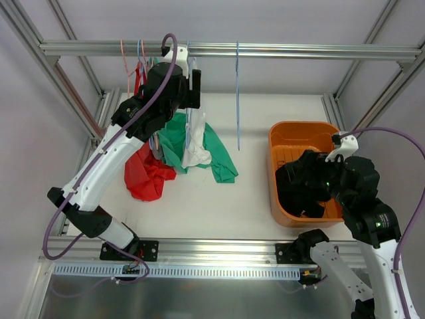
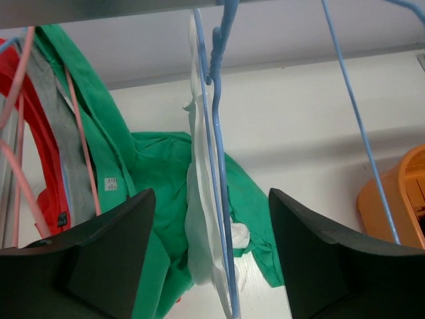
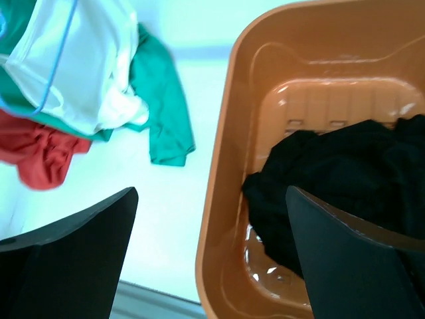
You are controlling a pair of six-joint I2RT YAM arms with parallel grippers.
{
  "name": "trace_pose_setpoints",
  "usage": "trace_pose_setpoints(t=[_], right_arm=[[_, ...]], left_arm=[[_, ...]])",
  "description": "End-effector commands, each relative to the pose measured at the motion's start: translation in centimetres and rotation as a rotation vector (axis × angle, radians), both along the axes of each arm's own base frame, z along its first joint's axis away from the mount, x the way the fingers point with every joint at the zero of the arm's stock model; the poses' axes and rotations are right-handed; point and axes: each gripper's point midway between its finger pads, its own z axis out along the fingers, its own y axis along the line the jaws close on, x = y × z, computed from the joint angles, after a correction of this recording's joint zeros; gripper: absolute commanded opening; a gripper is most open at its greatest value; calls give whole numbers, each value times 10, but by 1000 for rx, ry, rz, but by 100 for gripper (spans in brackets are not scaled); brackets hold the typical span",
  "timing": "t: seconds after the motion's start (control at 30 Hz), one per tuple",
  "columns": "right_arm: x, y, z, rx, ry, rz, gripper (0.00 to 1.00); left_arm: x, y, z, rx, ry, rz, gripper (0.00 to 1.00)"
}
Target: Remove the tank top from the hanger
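Observation:
A white tank top (image 1: 196,149) hangs on a blue hanger (image 2: 219,166) from the metal rail (image 1: 279,50), with green cloth (image 1: 222,159) behind it. In the left wrist view the tank top (image 2: 199,232) and its hanger run down between my open fingers without touching them. My left gripper (image 2: 211,266) is open, high up by the rail (image 1: 192,86). My right gripper (image 3: 212,259) is open and empty, hovering over the near left rim of the orange basket (image 3: 222,199). The tank top also shows in the right wrist view (image 3: 93,66).
A red garment (image 1: 146,176) and a grey one (image 2: 63,139) hang on pink hangers to the left. An empty blue hanger (image 1: 238,93) hangs right of the tank top. The orange basket (image 1: 299,129) holds a black garment (image 3: 332,186).

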Motion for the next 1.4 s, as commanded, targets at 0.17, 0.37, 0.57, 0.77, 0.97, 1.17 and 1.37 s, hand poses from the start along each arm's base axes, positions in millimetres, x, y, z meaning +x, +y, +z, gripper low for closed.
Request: trace_pose_setpoints(t=[0.17, 0.37, 0.57, 0.77, 0.97, 1.17, 1.37], right_arm=[[-7, 19, 5, 78, -32, 95, 100], [-6, 21, 2, 78, -20, 105, 100], [-6, 26, 3, 98, -28, 127, 99], [-6, 31, 7, 110, -38, 151, 99], [-10, 44, 19, 150, -82, 230, 99], [-12, 52, 25, 180, -97, 267, 99], [-15, 57, 27, 195, -102, 300, 99]], left_arm=[[14, -7, 6, -17, -5, -24, 34], [18, -8, 10, -24, -15, -10, 3], [12, -1, 35, -73, -64, 9, 0], [-3, 3, 65, -140, -116, -21, 0], [-22, 1, 71, -192, -118, -84, 0], [-30, 3, 68, -208, -113, -99, 0], [-43, 3, 64, -244, -105, -130, 0]])
